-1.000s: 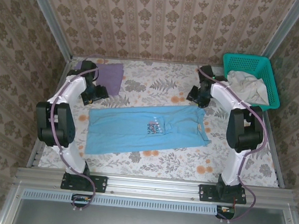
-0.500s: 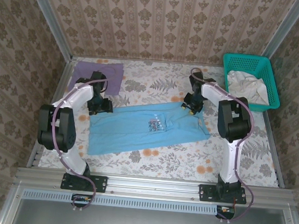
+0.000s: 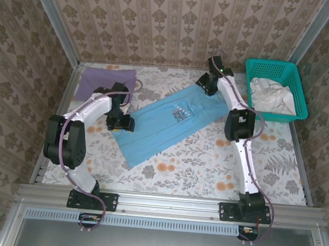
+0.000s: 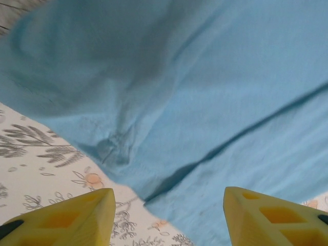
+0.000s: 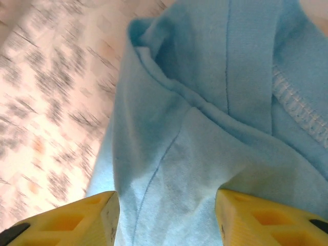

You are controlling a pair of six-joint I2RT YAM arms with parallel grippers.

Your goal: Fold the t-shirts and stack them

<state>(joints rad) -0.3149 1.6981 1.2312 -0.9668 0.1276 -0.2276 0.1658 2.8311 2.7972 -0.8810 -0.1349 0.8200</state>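
Floral tabletop [image 3: 218,162] | sky-blue t-shirt [image 3: 164,126] diagonal, print unreadable | left fingers [image 4: 66,218] apart, empty | right fingers [image 5: 66,218] apart over cloth, tips cropped

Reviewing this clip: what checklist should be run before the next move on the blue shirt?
1. Blue shirt square to the table: not ok, it lies diagonally.
2. Blue shirt smooth: not ok, creases show in both wrist views.
3. Left fingers open: ok, apart, nothing between them.
4. Right fingers open: ok, apart over the collar end.
5. Purple shirt out of the way: ok, far left corner, apart from the blue one.
6. Basket clear of the blue shirt: ok.
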